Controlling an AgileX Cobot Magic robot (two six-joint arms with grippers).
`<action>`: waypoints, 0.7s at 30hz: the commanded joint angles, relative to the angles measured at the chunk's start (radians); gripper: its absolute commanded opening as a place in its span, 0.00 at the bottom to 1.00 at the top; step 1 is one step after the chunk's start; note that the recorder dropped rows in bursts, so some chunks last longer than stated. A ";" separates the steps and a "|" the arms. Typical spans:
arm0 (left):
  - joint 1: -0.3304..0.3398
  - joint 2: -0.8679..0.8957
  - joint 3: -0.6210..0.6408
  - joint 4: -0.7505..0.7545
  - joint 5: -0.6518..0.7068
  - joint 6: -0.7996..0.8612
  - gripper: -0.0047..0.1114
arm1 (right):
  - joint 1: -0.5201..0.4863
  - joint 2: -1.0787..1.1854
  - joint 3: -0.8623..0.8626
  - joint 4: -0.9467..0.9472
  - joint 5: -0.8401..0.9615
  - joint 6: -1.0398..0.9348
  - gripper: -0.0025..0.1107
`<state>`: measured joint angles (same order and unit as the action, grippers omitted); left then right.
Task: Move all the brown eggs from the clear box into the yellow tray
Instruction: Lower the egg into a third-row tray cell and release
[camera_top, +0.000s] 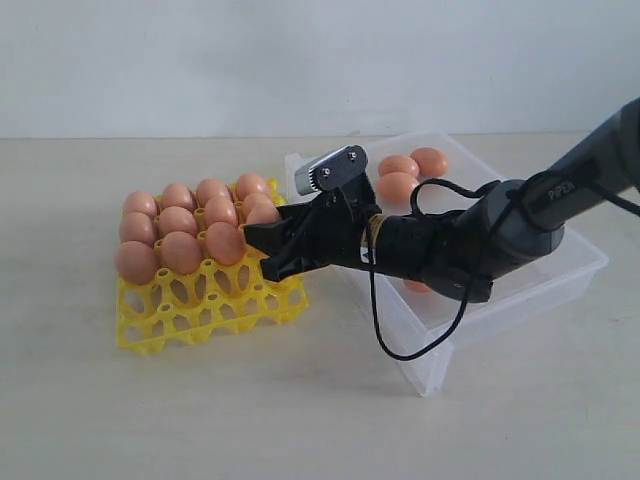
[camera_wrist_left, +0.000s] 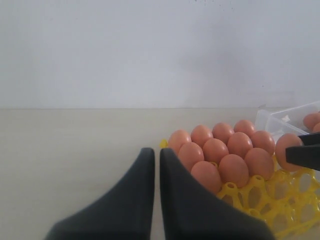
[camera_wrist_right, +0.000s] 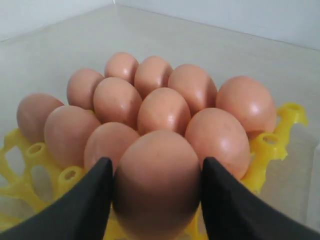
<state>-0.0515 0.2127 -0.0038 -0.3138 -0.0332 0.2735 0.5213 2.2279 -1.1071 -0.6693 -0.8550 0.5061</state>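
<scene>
Right gripper (camera_wrist_right: 156, 167) pinches a brown egg (camera_wrist_right: 157, 200) at the yellow tray's (camera_top: 190, 310) 3 o'clock edge; clear box (camera_top: 560, 270) lies further toward 3 o'clock; left gripper (camera_wrist_left: 157, 160) fingers pressed nearly together

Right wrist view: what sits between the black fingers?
One brown egg, gripped by the right gripper over the yellow tray; the right wrist view shows it.

Exterior view: the right arm (camera_top: 480, 235) covers the middle of the clear box (camera_top: 530, 300). 1 brown egg (camera_top: 417, 286) shows only as a sliver beneath it.

Right wrist view: the picture's edge cuts off the underside of the gripped egg (camera_wrist_right: 157, 180), so its seating in the yellow tray (camera_wrist_right: 270, 145) cannot be told.

Left wrist view: the box and tray are cropped at the edge.
</scene>
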 joint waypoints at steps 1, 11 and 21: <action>-0.007 0.003 0.004 -0.005 -0.012 0.005 0.07 | 0.002 0.003 -0.002 0.007 0.092 -0.019 0.02; -0.007 0.003 0.004 -0.005 -0.012 0.005 0.07 | 0.010 0.003 -0.020 0.011 0.164 -0.046 0.02; -0.007 0.003 0.004 -0.005 -0.012 0.005 0.07 | 0.012 0.007 -0.052 -0.005 0.269 -0.036 0.02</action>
<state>-0.0515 0.2127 -0.0038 -0.3138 -0.0332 0.2735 0.5380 2.2243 -1.1663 -0.6707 -0.6642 0.4542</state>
